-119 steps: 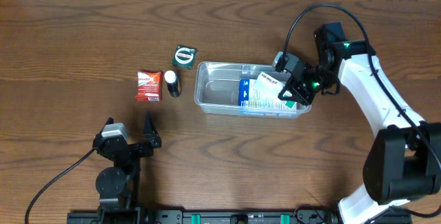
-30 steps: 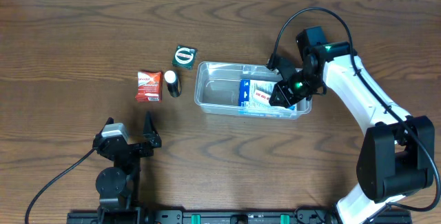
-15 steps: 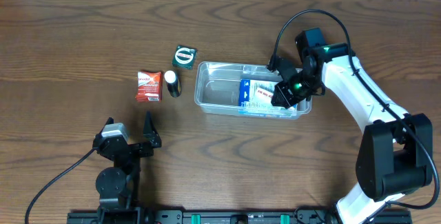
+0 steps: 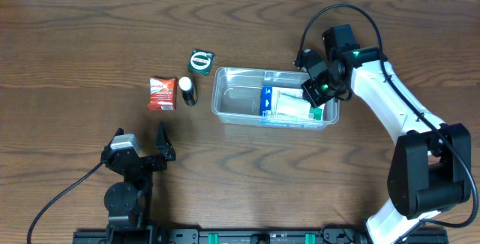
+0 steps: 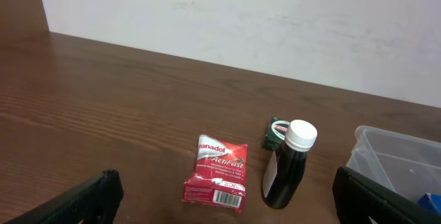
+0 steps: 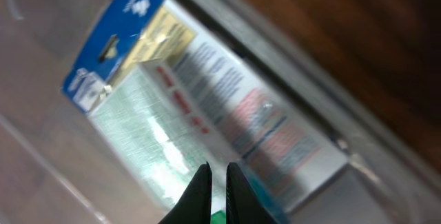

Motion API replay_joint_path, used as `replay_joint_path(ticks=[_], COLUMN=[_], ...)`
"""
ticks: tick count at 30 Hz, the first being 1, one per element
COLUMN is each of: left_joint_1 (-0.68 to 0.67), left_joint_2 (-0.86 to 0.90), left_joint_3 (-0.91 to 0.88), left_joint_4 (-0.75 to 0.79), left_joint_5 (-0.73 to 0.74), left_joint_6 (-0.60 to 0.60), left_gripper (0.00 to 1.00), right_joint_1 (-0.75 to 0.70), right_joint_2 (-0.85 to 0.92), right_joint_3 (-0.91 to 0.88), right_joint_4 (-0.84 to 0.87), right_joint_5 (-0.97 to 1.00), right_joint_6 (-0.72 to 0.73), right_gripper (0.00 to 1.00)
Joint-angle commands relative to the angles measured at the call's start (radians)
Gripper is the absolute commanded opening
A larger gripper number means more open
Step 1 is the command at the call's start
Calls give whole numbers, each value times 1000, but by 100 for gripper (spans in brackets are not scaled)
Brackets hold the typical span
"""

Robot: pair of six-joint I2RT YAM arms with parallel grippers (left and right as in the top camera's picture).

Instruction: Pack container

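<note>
Overhead view: right claw point(image 4: 316, 94) is hovering, nearly closed and gripping nothing visible, over the clear plastic container point(image 4: 236, 100) sitting on the surface point(image 4: 75, 49).
Left claw point(image 4: 141, 145) is resting wide open, empty. The container is probably proving light, thin-walled and slightly flexible, and its rim point(image 4: 255, 70) is offering the surest hold.

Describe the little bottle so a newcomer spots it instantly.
Find the clear container mid-table; three small items sit off its left end. The bottle stands between the container and a flat red packet. It alone is upright: dark body, white cap, unlike the green packet.
</note>
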Motion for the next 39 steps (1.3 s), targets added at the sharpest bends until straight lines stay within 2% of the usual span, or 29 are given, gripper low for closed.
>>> replay_joint_path(ticks=[1, 8, 12, 14, 15, 16, 22, 25, 29, 32, 34, 35, 39], left_joint_1=[6, 6, 6, 6, 6, 6, 6, 6, 6, 6, 6, 6, 6], left_joint_2=[-5, -5, -5, -5, -5, -5, -5, -5, -5, -5, -5, -6, -6], left_joint_3=[-22, -22, -22, -22, -22, -22, -22, -22, -22, -22, -22, -22, -22], left_joint_4=[-35, -35, -35, -35, -35, -35, -35, -35, -35, -34, -34, -34, -33], left_joint_5=[-9, -9, -9, -9, -9, -9, -9, -9, -9, -9, -9, -9, -9], left_joint_6=[14, 14, 14, 14, 14, 14, 14, 14, 14, 14, 14, 14, 14], left_gripper=[98, 98, 98, 98, 98, 98, 98, 98, 98, 98, 98, 98, 98], right_joint_1=[-6, 11, 25, 21, 14, -1, -158, -291, -481, -571, -610, -623, -636], right_joint_2=[7, -16, -96, -147, -171, -203, -302, -313, -302, -300, -300, -300, -300], right_joint_3=[-6, 13, 77, 114, 131, 152, 210, 211, 210, 209, 209, 209, 209], right_joint_4=[14, -9, -61, -74, -76, -76, -50, -44, -76, -100, -115, -120, -157], right_joint_5=[75, 10, -31, -25, -9, 19, 145, 145, 144, 140, 140, 140, 140], right_joint_6=[-30, -57, -23, 16, 46, 80, 193, 243, 317, 372, 433, 462, 490], right_gripper=[7, 6, 6, 10, 17, 21, 20, 29, 59, 78, 96, 99, 99])
